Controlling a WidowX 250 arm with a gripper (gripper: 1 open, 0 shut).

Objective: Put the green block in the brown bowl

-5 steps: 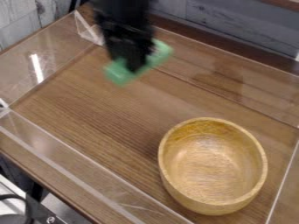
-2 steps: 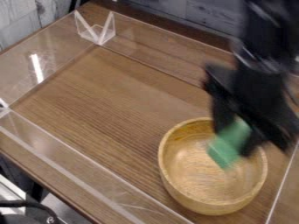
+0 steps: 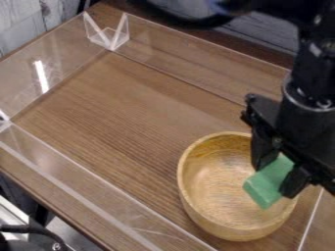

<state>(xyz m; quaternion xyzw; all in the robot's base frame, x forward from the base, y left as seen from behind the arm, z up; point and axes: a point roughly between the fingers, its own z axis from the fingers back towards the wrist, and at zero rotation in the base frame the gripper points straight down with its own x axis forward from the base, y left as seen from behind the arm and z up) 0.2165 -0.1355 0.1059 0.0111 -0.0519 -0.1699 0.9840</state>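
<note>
Camera view, green block (image 3: 271, 183) tilted, long axis seemingly diagonal, clamped in jaws, over brown bowl (image 3: 210, 186)

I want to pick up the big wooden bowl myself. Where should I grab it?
Grab the brown bowl by its thick rim on the near-left side, coming from above. That edge is bare, while the gripper holds the green block over the far-right part.
</note>
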